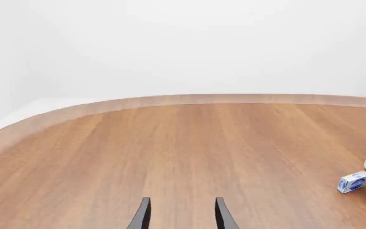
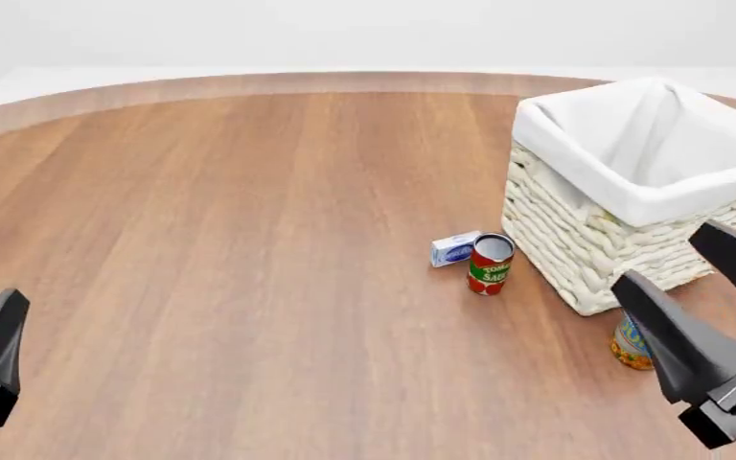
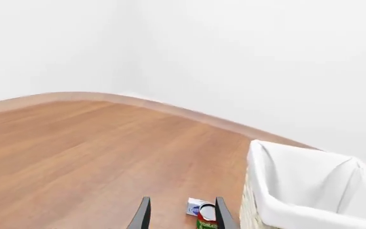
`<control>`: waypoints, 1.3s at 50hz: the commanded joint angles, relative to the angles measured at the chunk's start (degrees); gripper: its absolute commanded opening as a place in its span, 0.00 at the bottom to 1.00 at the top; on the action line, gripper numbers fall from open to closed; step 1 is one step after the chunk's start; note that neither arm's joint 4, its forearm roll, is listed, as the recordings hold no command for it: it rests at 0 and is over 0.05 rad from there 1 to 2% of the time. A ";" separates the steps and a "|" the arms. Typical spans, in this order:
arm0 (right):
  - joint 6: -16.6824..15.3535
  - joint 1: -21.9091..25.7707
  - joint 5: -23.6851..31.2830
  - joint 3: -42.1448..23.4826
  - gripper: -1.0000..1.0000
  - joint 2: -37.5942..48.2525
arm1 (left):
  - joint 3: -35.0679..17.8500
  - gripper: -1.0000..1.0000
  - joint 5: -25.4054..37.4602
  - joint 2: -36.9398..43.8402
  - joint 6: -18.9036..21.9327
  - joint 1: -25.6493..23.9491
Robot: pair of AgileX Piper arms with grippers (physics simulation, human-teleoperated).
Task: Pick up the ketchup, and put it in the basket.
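While the right gripper (image 2: 713, 292) hovers at the near right with fingers spread wide and empty, a can with a blue label (image 2: 629, 345) stands just near of the basket (image 2: 573, 244), partly hidden behind it. Left gripper (image 1: 180, 214) waits near left, fingers parted, holding nothing.

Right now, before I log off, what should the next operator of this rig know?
Left gripper: open, empty, low over bare table.
Right gripper: open, empty, raised beside the basket.
Basket: upright, far right; nothing seen inside.
Ketchup: not seen. An orange-yellow item at the basket's near corner, half hidden by the right gripper, is a can with a blue label.
Nearby: tomato sauce can, small blue-white box.
Done: nothing. Left: find, grasp, drop in.
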 commanded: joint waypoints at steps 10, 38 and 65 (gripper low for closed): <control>-0.83 8.36 -17.26 -2.41 1.00 22.95 | 0.00 1.00 0.00 0.00 0.00 0.00; -1.42 26.34 -28.87 -14.30 1.00 51.79 | 0.00 1.00 0.00 0.00 0.00 0.00; -0.40 31.56 -29.27 -19.40 1.00 59.87 | 0.00 1.00 0.00 0.00 0.00 0.00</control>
